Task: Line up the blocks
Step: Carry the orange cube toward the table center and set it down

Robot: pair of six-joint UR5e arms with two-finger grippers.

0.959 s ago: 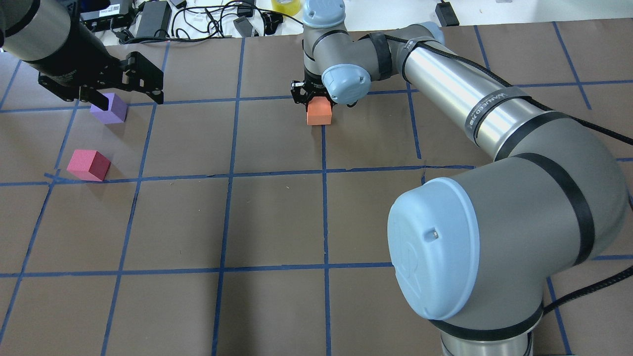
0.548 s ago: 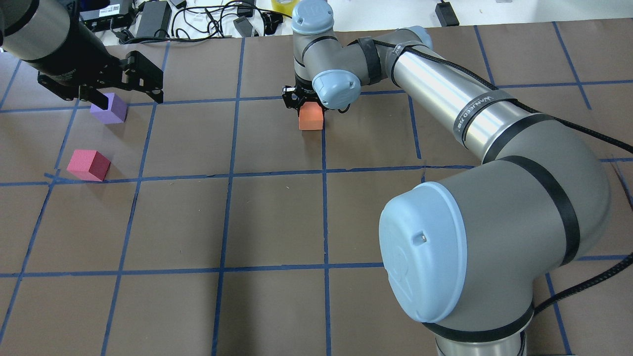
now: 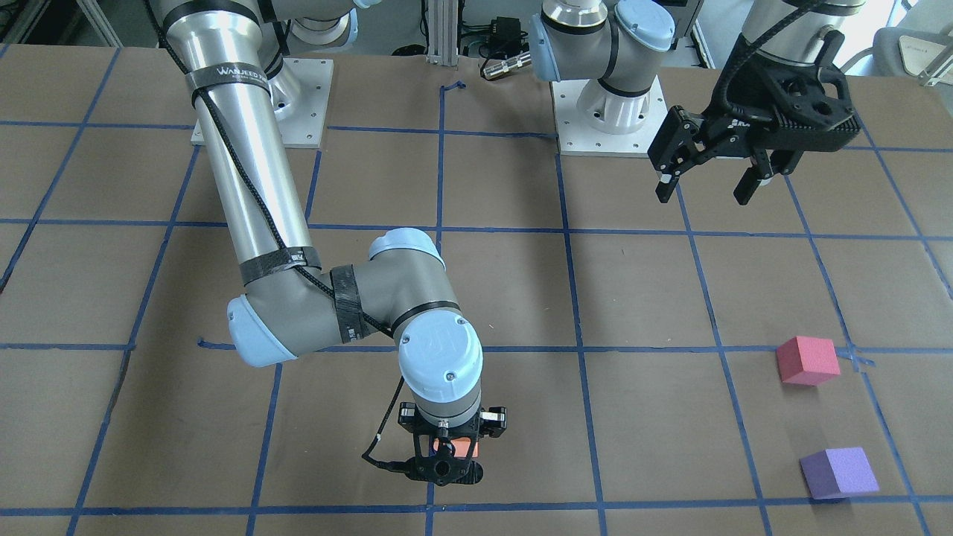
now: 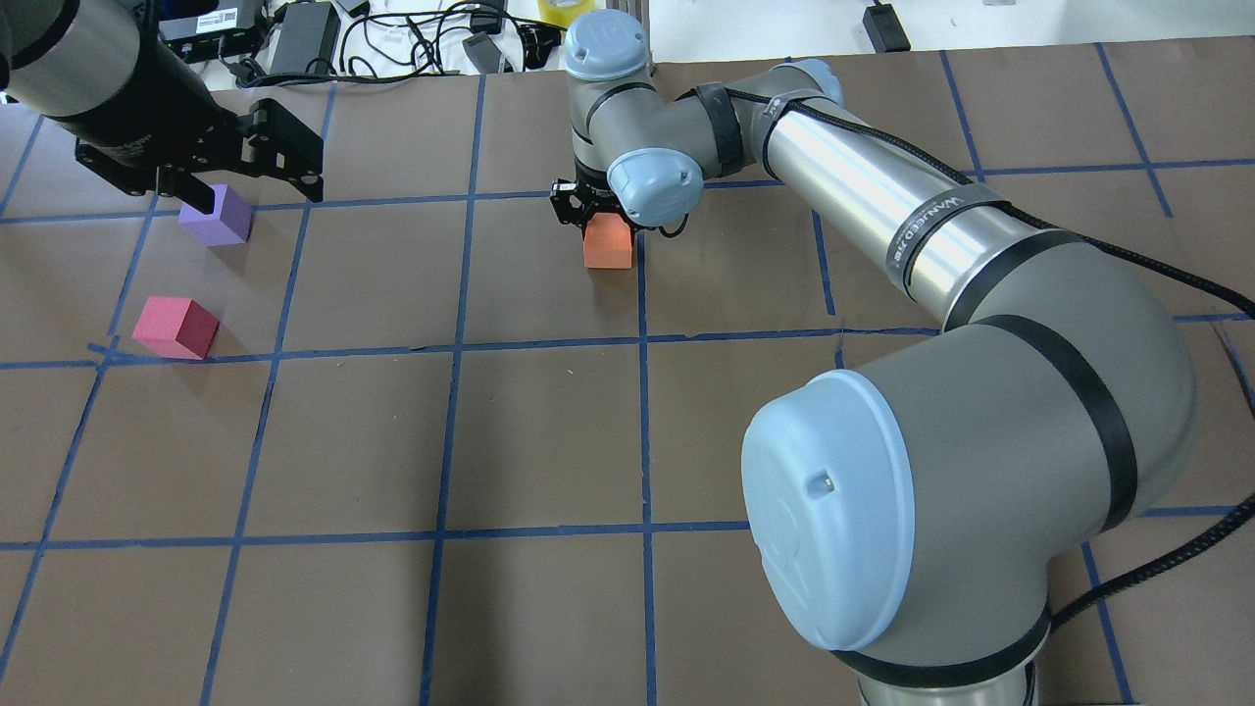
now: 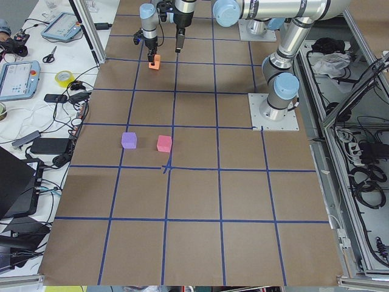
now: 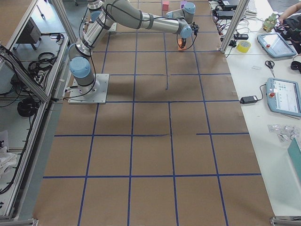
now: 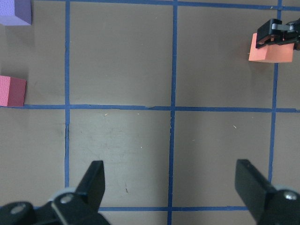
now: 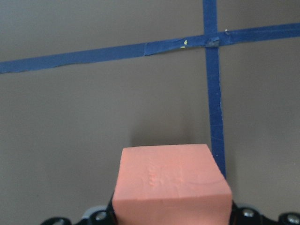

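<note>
My right gripper (image 4: 604, 233) is shut on the orange block (image 4: 608, 253) and holds it low over the table near a blue tape crossing. The orange block fills the bottom of the right wrist view (image 8: 171, 183). The purple block (image 4: 218, 216) and the pinkish-red block (image 4: 176, 327) sit apart on the table at the far left. My left gripper (image 4: 257, 191) is open and empty, raised high above the table, well away from the purple block. In the left wrist view both blocks show at the left edge, purple (image 7: 15, 11) above pinkish-red (image 7: 11, 91).
The table is brown paper with a grid of blue tape lines (image 4: 451, 343). Cables and power bricks (image 4: 392, 39) lie along the far edge. My right arm's big elbow (image 4: 931, 490) reaches over the near right. The arm bases (image 3: 607, 112) stand at the robot's side.
My right gripper has carried the orange block leftward in the overhead view, toward the other two blocks. The left gripper and the purple and pinkish-red blocks have not moved.
</note>
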